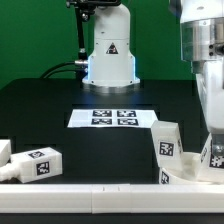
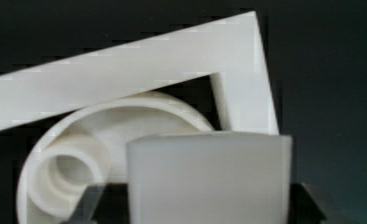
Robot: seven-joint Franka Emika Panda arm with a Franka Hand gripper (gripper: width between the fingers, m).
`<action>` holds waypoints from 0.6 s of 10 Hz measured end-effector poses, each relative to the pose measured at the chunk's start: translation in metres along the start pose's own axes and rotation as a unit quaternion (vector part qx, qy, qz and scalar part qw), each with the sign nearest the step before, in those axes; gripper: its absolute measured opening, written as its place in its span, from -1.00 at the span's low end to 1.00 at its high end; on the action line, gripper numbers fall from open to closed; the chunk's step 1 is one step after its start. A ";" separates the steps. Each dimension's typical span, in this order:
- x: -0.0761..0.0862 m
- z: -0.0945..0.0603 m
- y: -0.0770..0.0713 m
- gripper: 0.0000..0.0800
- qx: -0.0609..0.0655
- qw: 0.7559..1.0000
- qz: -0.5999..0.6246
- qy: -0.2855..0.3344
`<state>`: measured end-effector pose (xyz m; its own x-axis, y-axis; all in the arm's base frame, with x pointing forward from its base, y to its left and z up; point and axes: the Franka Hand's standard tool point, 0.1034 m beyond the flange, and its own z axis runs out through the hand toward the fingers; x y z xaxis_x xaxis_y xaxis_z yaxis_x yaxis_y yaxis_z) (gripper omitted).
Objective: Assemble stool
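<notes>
Two loose legs: the tagged leg (image 1: pixel 36 163) and the edge leg (image 1: pixel 6 153) lie side by side, well away from the pincer, across the table (image 1: pixel 60 110).
Pincer: the gripper (image 1: pixel 212 146) hangs low over the seat disc (image 1: pixel 190 172). Its jaws seem clamped on the held leg (image 2: pixel 206 170), though only dark slivers of finger show at that block's sides.
Held leg: a white block that fills the space between the jaws in the wrist view. It sits just above the seat disc (image 2: pixel 91 140).
Seat disc: directly under the pincer. Its round hub and shallow rim are plain in the wrist view.
Standing leg: the standing leg (image 1: pixel 167 140) is just beside the pincer at the disc's edge, slightly tilted, tag facing the camera.
White rail: the white rail (image 1: pixel 100 186) runs along the table's front. Its corner (image 2: pixel 180 55) shows beyond the disc.
Marker board: the marker board (image 1: pixel 112 117) lies flat, well apart from the pincer and nearer the robot base (image 1: pixel 108 55).
</notes>
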<state>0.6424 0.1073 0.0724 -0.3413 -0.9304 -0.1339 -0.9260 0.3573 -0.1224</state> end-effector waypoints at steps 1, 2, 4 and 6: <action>0.000 0.000 0.000 -0.15 0.000 1.000 0.026 0.000; -0.002 0.000 0.000 -0.15 0.002 0.997 0.078 -0.004; -0.019 0.003 0.003 -0.15 0.026 0.985 0.167 -0.037; -0.022 0.003 0.004 -0.15 0.052 0.983 0.169 -0.045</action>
<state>0.6468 0.1295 0.0716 -0.6058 -0.7481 -0.2707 -0.7397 0.6550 -0.1546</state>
